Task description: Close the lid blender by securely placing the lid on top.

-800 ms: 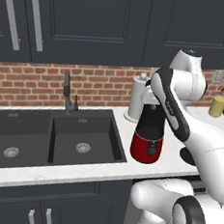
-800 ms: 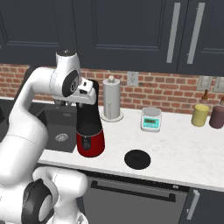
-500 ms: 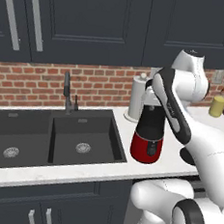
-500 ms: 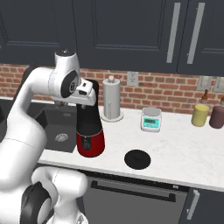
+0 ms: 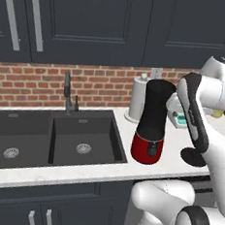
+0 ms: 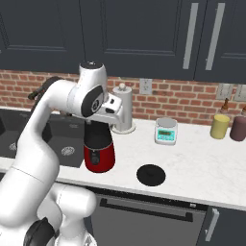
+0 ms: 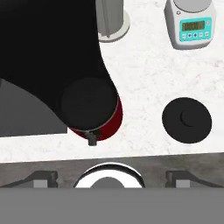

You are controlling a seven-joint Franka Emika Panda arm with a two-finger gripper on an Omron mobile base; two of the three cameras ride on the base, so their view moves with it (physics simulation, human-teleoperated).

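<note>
Hovering beside the blender point(image 7: 89, 109) near the sink's point(image 5: 53, 138) rim, claw point(image 7: 109, 177) spread wide and empty. Lid point(image 7: 187, 120) flat on open white counter point(image 7: 144, 74), near front edge, apart from scale point(image 7: 191, 25); brick wall behind.

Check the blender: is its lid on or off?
Off. The lid lies flat on the counter to the right of the blender, apart from it; the jar top is uncovered.

Lid point(image 6: 151, 174) lies on counter point(image 6: 202, 163), right of blender point(image 6: 99, 146).
</note>
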